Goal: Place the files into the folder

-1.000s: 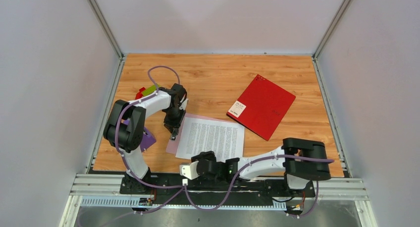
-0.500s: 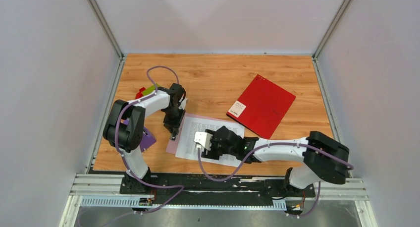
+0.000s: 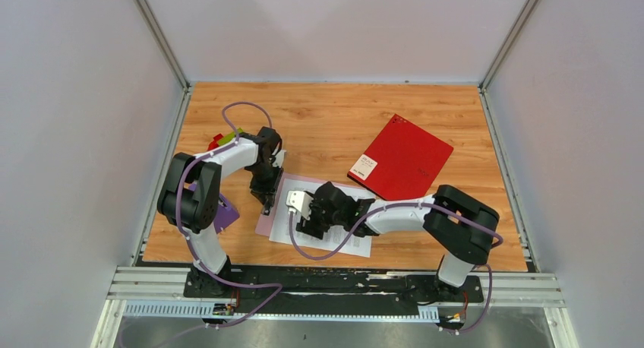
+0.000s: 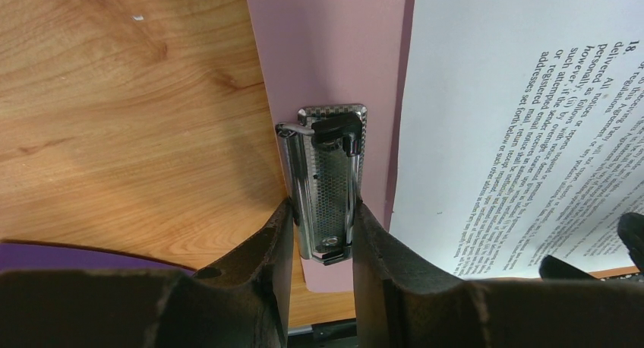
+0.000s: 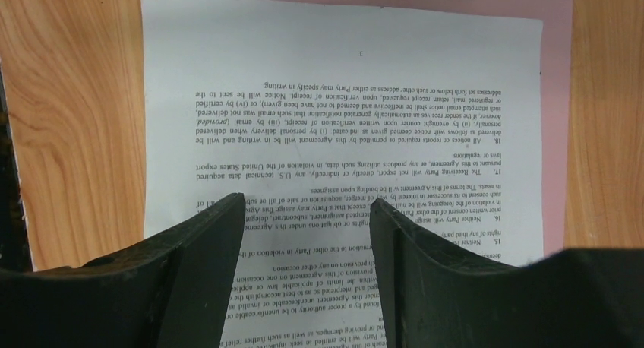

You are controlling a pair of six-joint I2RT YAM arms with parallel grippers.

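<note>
Left hand [image 4: 323, 234] clamps the folder clip [image 4: 328, 166]; right hand [image 5: 306, 238] stretches leftward, jaws apart.

The files [image 5: 342, 82], white sheets dense with black print, lie flat and face up on the pink folder [image 4: 326, 52] before me, one edge just beside its metal clip [image 4: 330, 181].

The files [image 5: 342, 82] lie on the folder [image 4: 334, 52], just right of the clip [image 4: 328, 188] at its left edge, which the left gripper [image 4: 322, 207] clasps from both sides, while the right gripper [image 5: 306, 219] hangs parted over the files and a notebook [image 3: 401, 162] lies behind them to the right on the table [image 3: 334, 120].
</note>
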